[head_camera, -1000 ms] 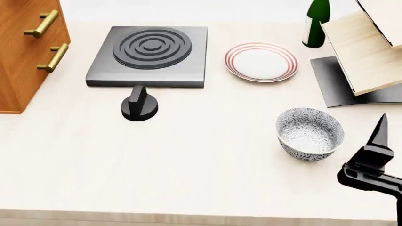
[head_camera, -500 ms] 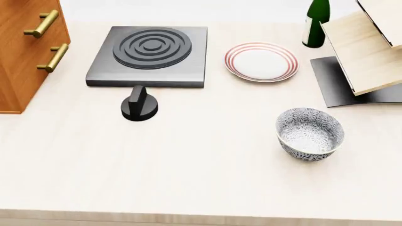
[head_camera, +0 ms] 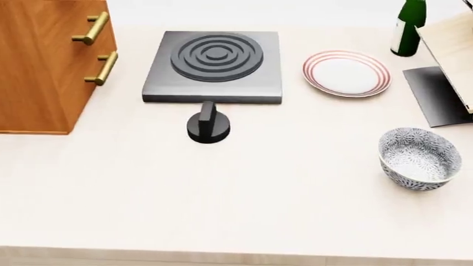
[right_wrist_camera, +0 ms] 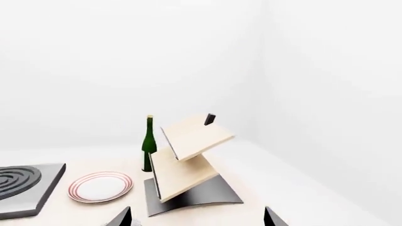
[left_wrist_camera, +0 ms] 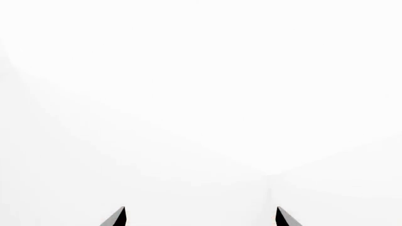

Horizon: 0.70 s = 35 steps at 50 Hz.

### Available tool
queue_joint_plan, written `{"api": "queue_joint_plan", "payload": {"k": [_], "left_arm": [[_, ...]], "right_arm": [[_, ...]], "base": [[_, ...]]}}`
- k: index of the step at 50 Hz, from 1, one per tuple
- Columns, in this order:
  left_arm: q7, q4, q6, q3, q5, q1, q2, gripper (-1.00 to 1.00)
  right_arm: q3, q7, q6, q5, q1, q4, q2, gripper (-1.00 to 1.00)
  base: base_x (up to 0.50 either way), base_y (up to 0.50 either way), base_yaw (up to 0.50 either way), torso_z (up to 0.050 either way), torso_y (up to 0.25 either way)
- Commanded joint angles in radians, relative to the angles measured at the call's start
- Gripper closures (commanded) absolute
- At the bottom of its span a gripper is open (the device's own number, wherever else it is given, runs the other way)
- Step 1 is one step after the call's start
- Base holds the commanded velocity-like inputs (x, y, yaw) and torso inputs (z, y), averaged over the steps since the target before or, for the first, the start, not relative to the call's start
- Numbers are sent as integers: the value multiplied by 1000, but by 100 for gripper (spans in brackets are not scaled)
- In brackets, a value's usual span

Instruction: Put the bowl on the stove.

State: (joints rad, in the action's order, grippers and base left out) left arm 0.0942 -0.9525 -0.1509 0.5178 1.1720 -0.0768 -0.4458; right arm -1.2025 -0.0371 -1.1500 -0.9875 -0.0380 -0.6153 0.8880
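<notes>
Reach step, not yet a grasp: bowl [head_camera: 419,158] sitting upright and untouched on the light countertop [head_camera: 244,205], well apart from the stove [head_camera: 214,66], off toward the robot's right and nearer the robot's edge. No arm in the head view at all. Left gripper [left_wrist_camera: 200,217] showing only two dark fingertips spread wide apart against blank white, so released, holding nothing. Right gripper [right_wrist_camera: 197,217] likewise spread, empty, pointed out past the stove's right side at the far end of the counter, not at the bowl. Next move, as a judgement: bring the right arm down to the bowl, jaws astride one rim wall, pinch, lift clear, carry across to the burner rings and set down centred. Around the stove: black knob [head_camera: 208,123] just in front of its near edge, standing tall enough to clip on a low carry, so likely needs height or a path from the right. Red-ringed plate [head_camera: 346,73] just right of the stove, between stove and bowl's far side. Green bottle [head_camera: 409,23] beyond the plate, tilted wooden rack [right_wrist_camera: 188,157] on a dark base further right. Wooden drawer cabinet [head_camera: 48,61] left of the stove, out of the way.
</notes>
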Motion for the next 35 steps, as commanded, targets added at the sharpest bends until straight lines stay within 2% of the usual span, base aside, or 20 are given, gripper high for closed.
{"api": "queue_joint_plan", "payload": {"k": [1,30,35], "left_arm": [[-33,9,7,15,-34,3,19,-100],[-51,12,22,5,-46,18,20,-100],[-55,11,24,4,-48,22,20,-100]], "right_arm": [[-29,-54,15,33,38,-13,-35,-100],[6,-62,35,47,61,-19,-46,-100],[8,-58,29,41,60,-16,-48,-100]], "base": [[0,500,0,0,0],[0,500,0,0,0],[0,19,0,0,0]]}}
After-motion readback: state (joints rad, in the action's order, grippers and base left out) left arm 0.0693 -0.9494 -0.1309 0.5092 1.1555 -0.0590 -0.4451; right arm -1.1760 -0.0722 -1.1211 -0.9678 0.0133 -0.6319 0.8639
